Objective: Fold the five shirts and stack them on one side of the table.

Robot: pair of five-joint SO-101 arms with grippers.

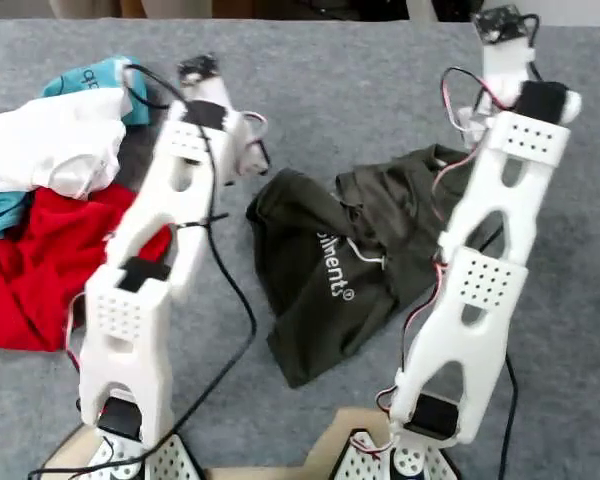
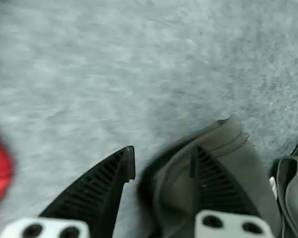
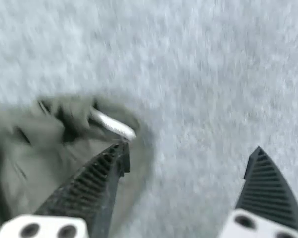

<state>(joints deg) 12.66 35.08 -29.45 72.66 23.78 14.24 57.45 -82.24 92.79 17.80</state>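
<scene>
While the left gripper (image 2: 164, 157) stands open over an edge of the crumpled dark olive cotton shirt (image 2: 231, 148), the right gripper (image 3: 191, 148) gapes wide, 1 jaw at its corner; both should seat cloth before closing.

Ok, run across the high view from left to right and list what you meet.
Red shirt → left arm → dark green shirt → right arm. The white shirt and the teal shirt overlap the red one, so they are left out.
</scene>
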